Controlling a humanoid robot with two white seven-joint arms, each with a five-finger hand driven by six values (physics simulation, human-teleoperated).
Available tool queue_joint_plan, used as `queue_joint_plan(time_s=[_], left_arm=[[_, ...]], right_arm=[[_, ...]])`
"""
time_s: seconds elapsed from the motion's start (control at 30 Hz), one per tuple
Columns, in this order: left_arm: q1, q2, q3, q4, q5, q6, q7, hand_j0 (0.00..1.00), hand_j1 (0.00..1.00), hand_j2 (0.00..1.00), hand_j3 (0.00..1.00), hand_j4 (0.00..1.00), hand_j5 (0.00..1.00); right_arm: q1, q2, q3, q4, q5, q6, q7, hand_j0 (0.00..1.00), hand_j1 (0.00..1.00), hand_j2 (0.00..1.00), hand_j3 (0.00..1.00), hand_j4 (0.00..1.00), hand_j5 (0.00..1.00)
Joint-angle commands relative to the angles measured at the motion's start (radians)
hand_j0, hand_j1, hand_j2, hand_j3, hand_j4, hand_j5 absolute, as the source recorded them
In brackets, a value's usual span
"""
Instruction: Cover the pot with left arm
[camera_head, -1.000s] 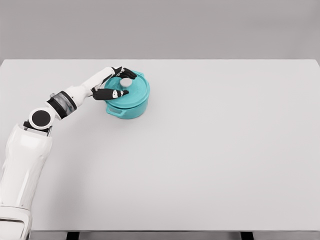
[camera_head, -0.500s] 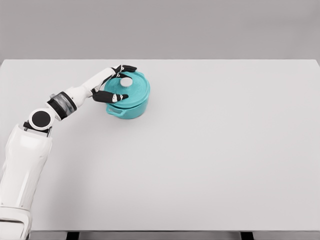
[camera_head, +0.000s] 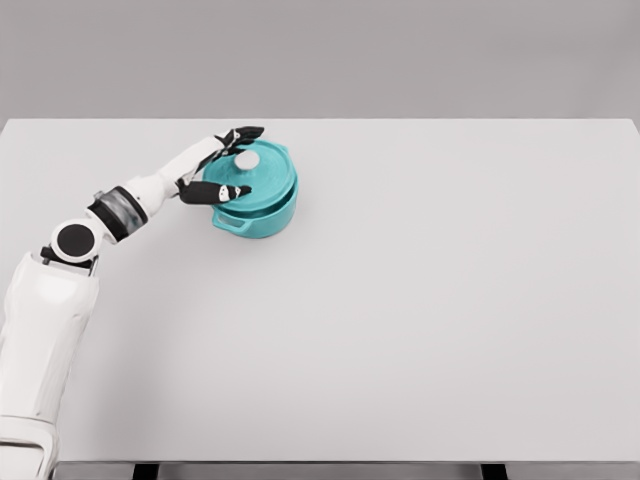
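Head view: teal pot (camera_head: 256, 210) sat far-left on the white bench (camera_head: 420, 300), teal lid (camera_head: 258, 178) on top with its white knob (camera_head: 246, 160) showing. Left hand (camera_head: 222, 165) was at the lid's left side, fingers (camera_head: 228, 191) spread loosely around the knob, gripping nothing that I could see. Lid looked askew, but probably a release pose. Right arm not visible.

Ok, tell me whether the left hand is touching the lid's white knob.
Apart. The head view shows the left hand spread open, teal lid visible between its fingers and the white knob.
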Motion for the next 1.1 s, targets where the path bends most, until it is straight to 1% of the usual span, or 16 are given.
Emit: queue_joint_plan(time_s=[0.0,0.17,0.2,0.27,0.43,1.07], left_arm=[[0.0,0.001,-0.006,0.004,-0.057,-0.008,0.0,1.0,1.0,1.0,1.0,1.0,1.0],[0.015,-0.001,-0.007,-0.004,-0.057,-0.012,0.0,1.0,1.0,1.0,1.0,1.0,1.0],[0.017,-0.002,-0.007,-0.024,-0.057,-0.012,0.0,1.0,1.0,1.0,1.0,1.0,1.0],[0.045,-0.001,-0.006,-0.084,-0.057,-0.009,0.0,1.0,1.0,1.0,1.0,1.0,1.0],[0.048,-0.001,-0.004,-0.113,-0.054,-0.008,0.0,1.0,1.0,1.0,1.0,1.0,1.0],[0.034,0.001,0.011,-0.107,-0.051,-0.014,0.0,1.0,1.0,1.0,1.0,1.0,1.0]], right_arm=[[0.0,0.0,0.0,0.001,0.0,0.0,0.0,1.0,1.0,1.0,1.0,1.0,1.0],[0.0,0.0,0.0,0.001,0.0,0.0,0.0,1.0,1.0,1.0,1.0,1.0,1.0],[0.0,0.0,0.0,-0.001,0.0,0.0,0.0,1.0,1.0,1.0,1.0,1.0,1.0],[0.0,0.0,0.0,0.001,0.0,0.0,0.0,1.0,1.0,1.0,1.0,1.0,1.0],[0.0,0.0,0.0,0.001,0.0,0.0,0.0,1.0,1.0,1.0,1.0,1.0,1.0],[0.0,0.0,0.0,0.001,0.0,0.0,0.0,1.0,1.0,1.0,1.0,1.0,1.0]])
